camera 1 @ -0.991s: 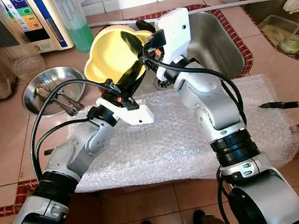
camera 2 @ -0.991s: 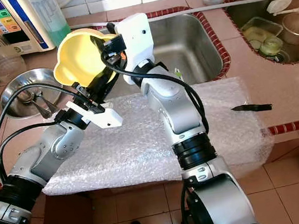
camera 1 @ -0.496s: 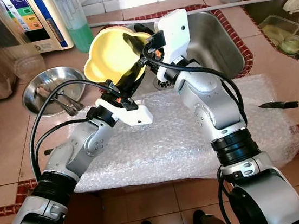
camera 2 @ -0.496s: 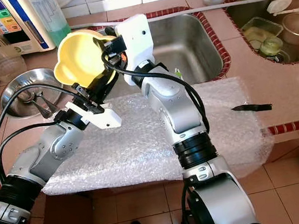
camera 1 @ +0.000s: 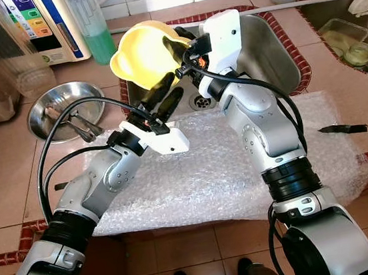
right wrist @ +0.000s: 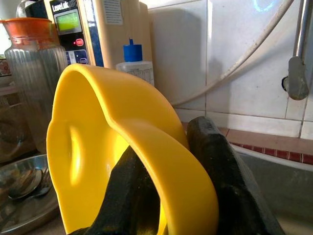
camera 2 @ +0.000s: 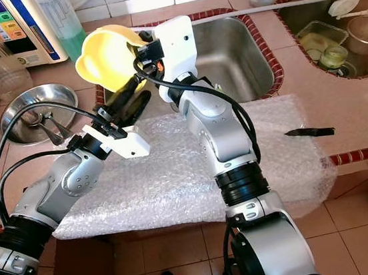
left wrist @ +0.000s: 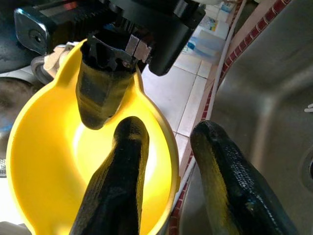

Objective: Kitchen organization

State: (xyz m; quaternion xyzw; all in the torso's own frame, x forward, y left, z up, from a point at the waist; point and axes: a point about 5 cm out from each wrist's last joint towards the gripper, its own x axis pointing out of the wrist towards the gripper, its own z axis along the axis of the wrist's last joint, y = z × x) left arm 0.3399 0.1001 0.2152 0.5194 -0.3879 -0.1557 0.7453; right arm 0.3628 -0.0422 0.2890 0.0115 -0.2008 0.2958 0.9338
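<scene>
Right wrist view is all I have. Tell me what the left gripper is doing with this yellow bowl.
Observer: The left gripper is open, one finger inside the yellow bowl, the other outside the rim.
Operator: Say what is under the bowl.
Observer: It hangs tilted over the far left corner of the steel sink.
Operator: Report what lies on the counter in front.
Observer: A sheet of bubble wrap, with a dark knife at its right end.
</scene>
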